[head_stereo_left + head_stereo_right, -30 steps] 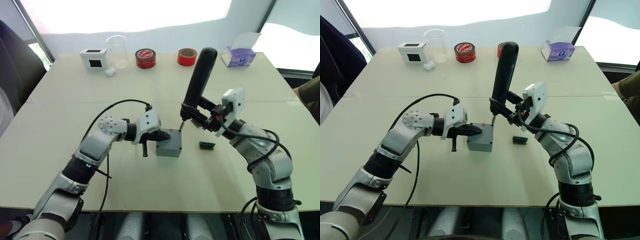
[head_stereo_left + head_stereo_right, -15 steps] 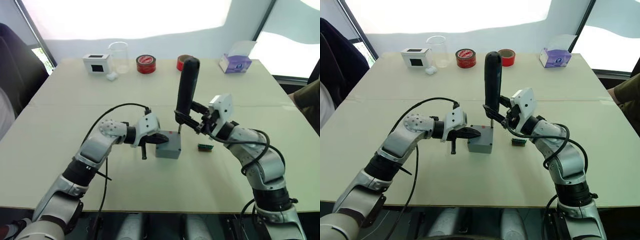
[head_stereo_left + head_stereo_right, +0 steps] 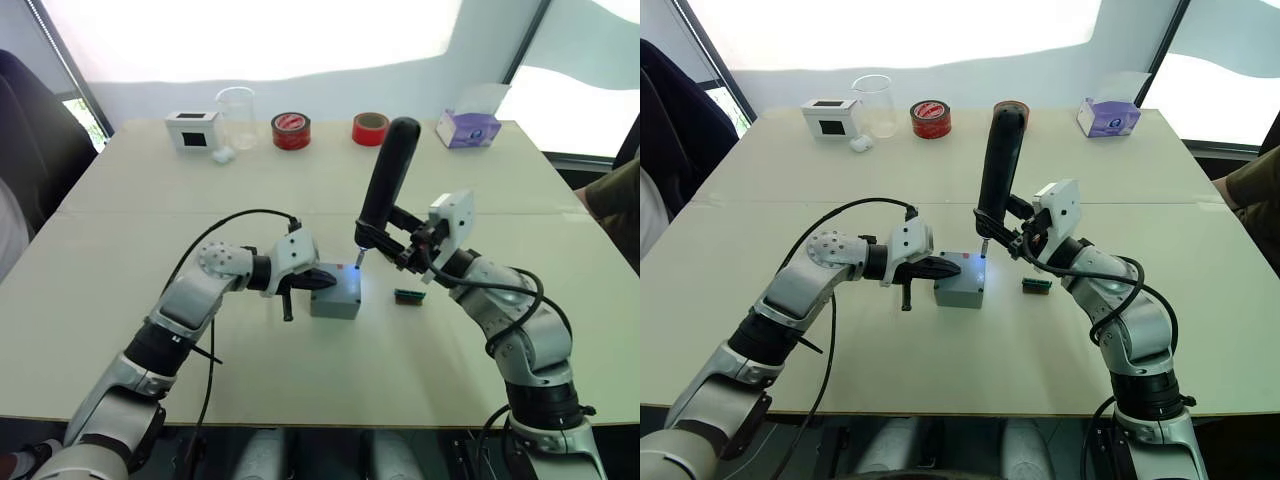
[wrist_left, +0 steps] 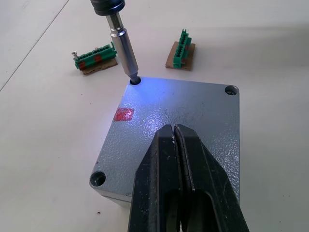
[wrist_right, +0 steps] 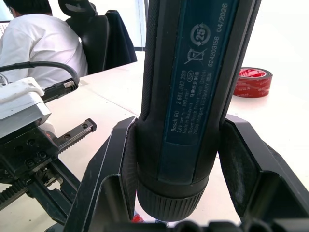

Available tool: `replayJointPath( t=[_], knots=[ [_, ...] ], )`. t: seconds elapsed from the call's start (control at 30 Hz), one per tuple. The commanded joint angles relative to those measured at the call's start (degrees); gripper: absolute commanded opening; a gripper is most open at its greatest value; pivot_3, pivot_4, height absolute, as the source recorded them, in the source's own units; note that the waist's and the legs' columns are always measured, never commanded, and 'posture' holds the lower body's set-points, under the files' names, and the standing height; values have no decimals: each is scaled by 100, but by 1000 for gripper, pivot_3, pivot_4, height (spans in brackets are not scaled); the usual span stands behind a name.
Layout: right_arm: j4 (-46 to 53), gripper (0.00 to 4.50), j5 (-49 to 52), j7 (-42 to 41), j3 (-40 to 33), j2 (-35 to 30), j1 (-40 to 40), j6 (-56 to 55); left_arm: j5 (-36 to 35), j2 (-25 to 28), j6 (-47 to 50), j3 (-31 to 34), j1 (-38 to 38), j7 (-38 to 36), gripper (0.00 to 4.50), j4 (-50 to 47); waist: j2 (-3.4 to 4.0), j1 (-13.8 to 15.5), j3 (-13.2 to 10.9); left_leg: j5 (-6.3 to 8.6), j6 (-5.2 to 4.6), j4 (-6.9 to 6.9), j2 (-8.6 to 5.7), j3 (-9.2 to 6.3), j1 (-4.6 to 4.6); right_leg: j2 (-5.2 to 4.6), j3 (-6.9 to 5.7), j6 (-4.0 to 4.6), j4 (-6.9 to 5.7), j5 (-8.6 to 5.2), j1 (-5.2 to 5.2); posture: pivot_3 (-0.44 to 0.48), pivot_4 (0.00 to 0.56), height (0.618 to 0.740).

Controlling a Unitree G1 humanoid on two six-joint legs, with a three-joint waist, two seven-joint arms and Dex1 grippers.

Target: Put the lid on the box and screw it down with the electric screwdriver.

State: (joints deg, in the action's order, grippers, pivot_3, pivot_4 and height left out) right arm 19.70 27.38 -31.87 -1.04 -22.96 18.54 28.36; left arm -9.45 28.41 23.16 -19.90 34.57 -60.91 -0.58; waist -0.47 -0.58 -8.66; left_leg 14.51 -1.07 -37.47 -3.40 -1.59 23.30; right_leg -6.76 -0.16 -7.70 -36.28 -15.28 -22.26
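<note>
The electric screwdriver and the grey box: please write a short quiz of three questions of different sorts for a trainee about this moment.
1. True or false: the bit of the electric screwdriver sits in a corner hole of the lid.
2. Multiple choice: the left gripper is (A) open above the table, (B) shut, its fingers over the lid, (C) holding a tape roll.
3. Fill in: the right gripper is shut on the ____.

Key: 1 true, and a blue light shines at the tip. 2 B. 3 electric screwdriver.
</note>
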Motion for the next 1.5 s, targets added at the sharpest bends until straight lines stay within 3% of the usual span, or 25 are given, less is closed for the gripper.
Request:
replayJointPath(
  t=[0.03, 0.3, 0.5, 0.7, 0.8, 0.9, 0.97, 1.03, 1.13, 1.5],
  knots=[
    [-298, 1862, -92, -62, 288, -69, -285, 390, 64, -22, -21, -79, -21, -46, 0, -9, -1, 1, 11, 0, 0, 6, 0, 0, -1, 0, 0, 0, 3, 0, 0, 0, 150, 740],
    [-318, 1862, -81, -72, 240, -119, -202, 389, 79, -41, -9, -65, -58, -46, 0, -14, 1, 4, 14, 0, 0, 17, 0, 0, -2, -1, 0, 0, 8, 0, 0, 0, 150, 740],
    [-30, 1862, 442, -47, -365, -423, 518, 814, 69, -27, 7, -43, -91, -47, 0, -4, 3, 15, 12, 0, 0, 20, -1, 0, 1, -4, 0, 1, 11, 1, -2, 0, 150, 740],
    [-205, 1862, 1947, 411, -1629, -926, 1829, 2281, -351, -60, 280, 284, -181, -72, 0, -156, 28, 32, -12, -1, 2, 24, -4, 1, 28, -13, 1, 3, 10, 2, -17, 0, 150, 740],
    [-1325, 1862, 3009, 967, -2453, -1343, 2880, 3822, -1015, -147, 647, 725, -269, -114, 0, -404, 38, 9, -21, -2, 3, 32, -2, 1, 42, -12, 3, 4, 13, 2, -35, 0, 150, 740],
    [-2151, 1862, 3172, 1093, -2739, -1896, 3451, 4581, -1595, -219, 1090, 1165, -261, -66, 0, -653, 41, 28, -33, -4, 7, 29, 0, -3, 84, -16, 2, 6, 13, 3, -69, 0, 150, 740],
    [-2392, 1862, 2988, 1119, -2602, -2216, 3515, 4898, -1761, -154, 1246, 1266, -251, -72, 0, -808, 41, 24, -33, -9, 13, 29, 1, -5, 119, -16, 0, 8, 14, 4, -104, 0, 150, 740],
    [-2831, 1862, 2543, 822, -1922, -3066, 3254, 5481, -2008, 92, 1499, 1367, -326, -178, 0, -1283, 50, 7, -41, -9, 13, 30, 0, -1, 120, -20, 0, 9, 18, 3, -102, 0, 150, 740],
    [-3570, 1862, 2024, 447, -1126, -3811, 2754, 5785, -2060, 561, 1590, 1232, -528, -405, 0, -1902, 45, 14, -50, -6, 6, 29, -2, 7, 127, -21, -1, 11, 29, 2, -98, 0, 150, 740],
    [-4282, 1862, 841, -951, 789, -4165, 2677, 5310, -1823, 719, 1359, 726, -511, -297, 0, -2186, 102, -28, -88, -2, -4, 24, 9, 42, 118, -5, 10, 6, 16, 4, -110, 0, 150, 740]
  ],
)
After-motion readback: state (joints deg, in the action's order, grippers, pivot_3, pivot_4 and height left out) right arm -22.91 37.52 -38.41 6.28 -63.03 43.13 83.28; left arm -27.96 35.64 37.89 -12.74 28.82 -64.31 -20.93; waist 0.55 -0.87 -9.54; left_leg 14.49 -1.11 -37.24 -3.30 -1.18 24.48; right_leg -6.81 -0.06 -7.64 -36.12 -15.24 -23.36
